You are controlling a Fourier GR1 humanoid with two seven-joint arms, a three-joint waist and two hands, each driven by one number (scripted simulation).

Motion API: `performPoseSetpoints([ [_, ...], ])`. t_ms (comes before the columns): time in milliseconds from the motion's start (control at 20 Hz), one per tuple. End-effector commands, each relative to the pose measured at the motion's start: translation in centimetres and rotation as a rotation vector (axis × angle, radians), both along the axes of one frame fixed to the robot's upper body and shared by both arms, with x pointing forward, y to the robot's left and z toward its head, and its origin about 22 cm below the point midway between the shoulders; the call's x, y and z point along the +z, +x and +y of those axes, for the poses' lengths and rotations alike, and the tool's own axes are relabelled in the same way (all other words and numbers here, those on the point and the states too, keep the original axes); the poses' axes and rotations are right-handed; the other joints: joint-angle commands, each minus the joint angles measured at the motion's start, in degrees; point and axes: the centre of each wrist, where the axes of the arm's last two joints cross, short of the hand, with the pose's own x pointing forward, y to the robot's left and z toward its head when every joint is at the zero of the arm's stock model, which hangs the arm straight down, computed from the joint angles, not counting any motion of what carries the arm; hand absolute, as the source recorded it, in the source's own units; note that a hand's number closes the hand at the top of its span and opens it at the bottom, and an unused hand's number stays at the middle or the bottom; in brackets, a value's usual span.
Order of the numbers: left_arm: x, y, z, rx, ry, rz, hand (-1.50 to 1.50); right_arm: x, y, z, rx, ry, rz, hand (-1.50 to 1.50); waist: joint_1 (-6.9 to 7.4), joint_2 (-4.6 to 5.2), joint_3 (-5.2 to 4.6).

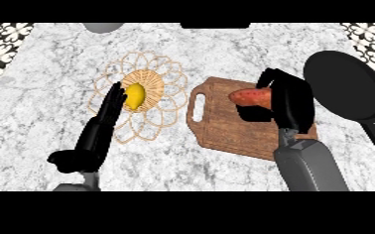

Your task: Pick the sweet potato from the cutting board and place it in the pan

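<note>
Pick step: right hand (287, 99) is clasping the sweet potato (247, 97) over the cutting board (219, 131). Next move is calling for a carry right to the pan (344, 87). Left hand (99, 129) is lying open.

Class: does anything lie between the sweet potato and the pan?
No separate object shows between them. Only the right hand, curled round the sweet potato over the cutting board, sits on the side toward the pan.
</note>
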Motion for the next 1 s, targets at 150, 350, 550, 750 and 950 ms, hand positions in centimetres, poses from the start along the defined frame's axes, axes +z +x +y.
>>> performPoseSetpoints([
  [150, 1.1, -0.2, 0.4, -0.008, -0.005, 0.005, 0.0, 2.7, -0.2, -2.9, -0.169, 0.162, -0.151, 1.5, 0.15, 0.1, 0.05],
  [350, -0.5, -1.8, -1.2, -0.015, -0.008, 0.011, 0.0, -0.2, 0.3, -5.9, -0.24, 0.232, -0.18, 1.5, 0.31, 0.18, 0.07],
  [550, 1.8, 1.3, 1.0, -0.001, -0.002, -0.021, 0.0, 0.2, 2.6, -8.6, -0.301, 0.282, -0.22, 1.5, 0.38, 0.28, 0.06],
  [750, -0.6, 0.1, -0.6, -0.021, 0.007, -0.01, 0.0, -1.3, 2.6, -16.5, -0.361, 0.192, -0.263, 1.5, 0.47, 0.43, 0.08],
  [950, 0.2, -0.1, -1.8, -0.003, -0.008, -0.015, 0.0, -2.3, 4.1, -18.7, -0.416, 0.042, -0.313, 1.5, 0.98, 0.48, 0.09],
])
